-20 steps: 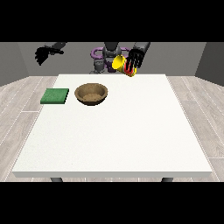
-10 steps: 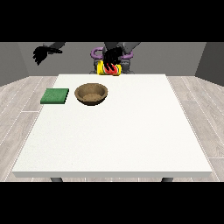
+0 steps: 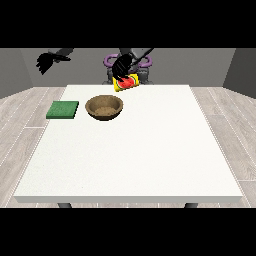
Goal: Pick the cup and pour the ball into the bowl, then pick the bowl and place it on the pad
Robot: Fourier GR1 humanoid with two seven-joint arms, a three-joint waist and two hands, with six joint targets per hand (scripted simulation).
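Observation:
A yellow cup (image 3: pixel 126 83) with a red inside hangs tipped on its side above the table's far edge, just behind and to the right of the brown bowl (image 3: pixel 104 107). The hand at the view's right (image 3: pixel 121 66) is curled round the cup from above. I cannot make out the ball. A green pad (image 3: pixel 63 109) lies flat to the left of the bowl. The hand at the view's left (image 3: pixel 47 60) is raised in the air, far left of the cup and above the pad's side, holding nothing, fingers loosely spread.
The white table (image 3: pixel 130 155) stretches wide towards the camera. The robot's body (image 3: pixel 127 62) stands behind the far edge. Wooden floor surrounds the table.
The hand at the view's right has carried the cup leftwards and a little down towards the bowl, tipping it further. The hand at the view's left has barely shifted.

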